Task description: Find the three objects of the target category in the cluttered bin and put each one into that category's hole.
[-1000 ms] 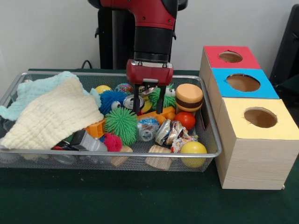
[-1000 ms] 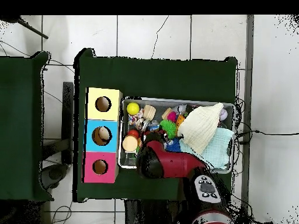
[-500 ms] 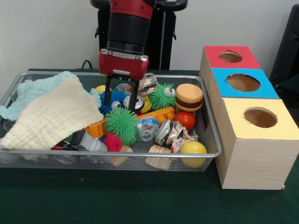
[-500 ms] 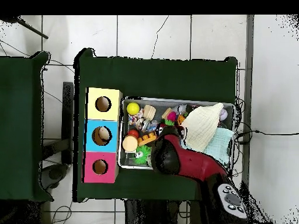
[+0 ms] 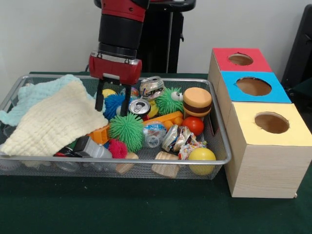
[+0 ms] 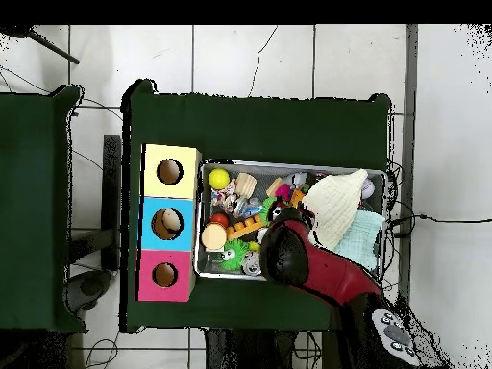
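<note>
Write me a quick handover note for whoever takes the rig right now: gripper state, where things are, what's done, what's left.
Gripper: open, empty, hanging over the blue spiky ball at the bin's back, beside the cream cloth.
Bin is full of clutter: green spiky ball, crushed can, yellow ball.
Boxes beside it: red, blue, yellow. Something pale shows in the blue hole.
Target category unclear; count placed cannot be confirmed.

Three box holes; two cloths; two green spiky balls; three cans.
</note>
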